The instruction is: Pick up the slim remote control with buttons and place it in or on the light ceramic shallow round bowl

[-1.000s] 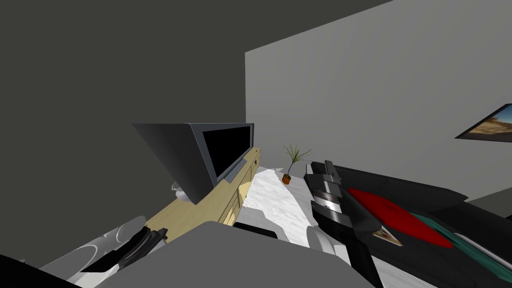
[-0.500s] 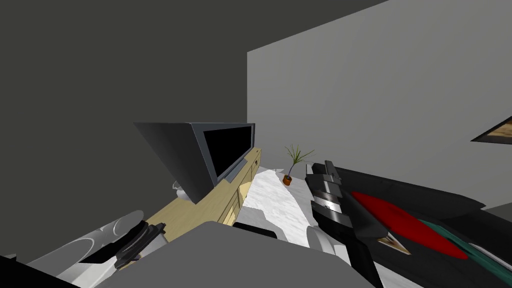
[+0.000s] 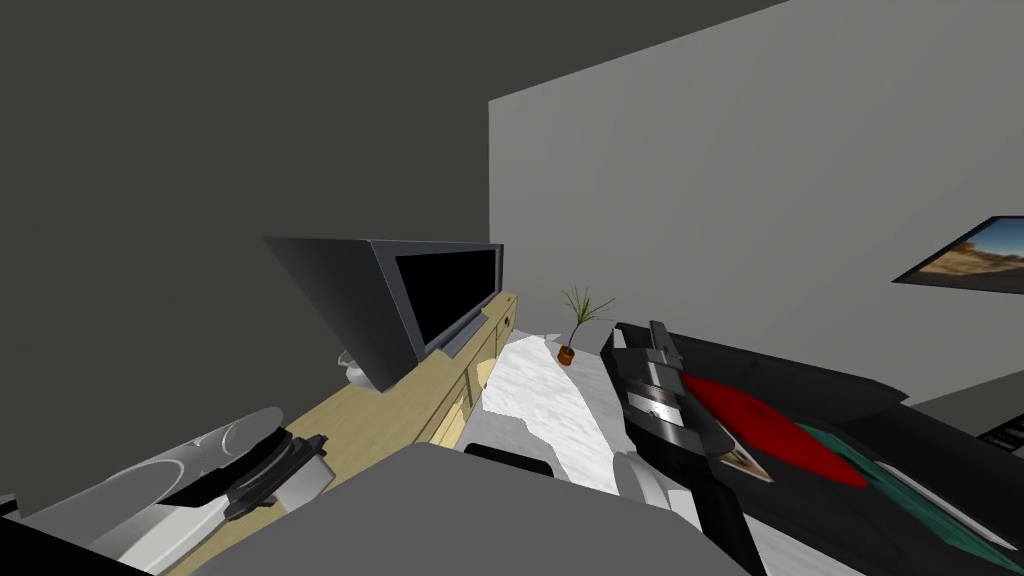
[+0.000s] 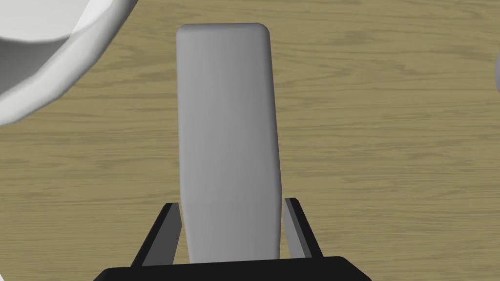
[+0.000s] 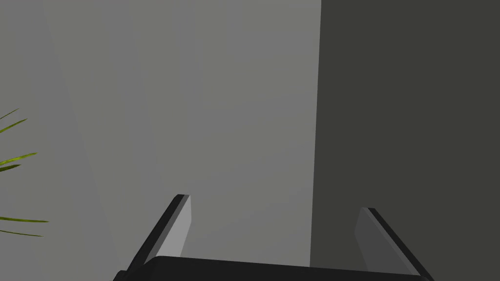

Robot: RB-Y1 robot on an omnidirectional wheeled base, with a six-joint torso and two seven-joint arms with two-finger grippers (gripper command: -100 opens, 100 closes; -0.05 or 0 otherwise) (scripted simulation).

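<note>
Left tool (image 4: pixel 232 202) clamps grey remote (image 4: pixel 227 136) over wooden table (image 4: pixel 390 146), near white bowl (image 4: pixel 63 53); right tool (image 5: pixel 276 202) fingers stand apart.

- Head view: set high, looking forward, nearly level. A wooden cabinet (image 3: pixel 420 410) runs away on the left; a potted plant (image 3: pixel 575 325) stands far ahead.
- Left wrist view: looks down along the left gripper (image 4: pixel 230 202), very near the cabinet's top. A grey remote (image 4: pixel 227 136) fills the near field, with a white bowl (image 4: pixel 58 58) rim at the edge.
- Right wrist view: looks along the right gripper (image 5: pixel 273 203) toward a wall corner (image 5: pixel 320 122), well apart.
- Shared: cabinet top in head and left wrist views; plant leaves in head and right wrist views.
</note>
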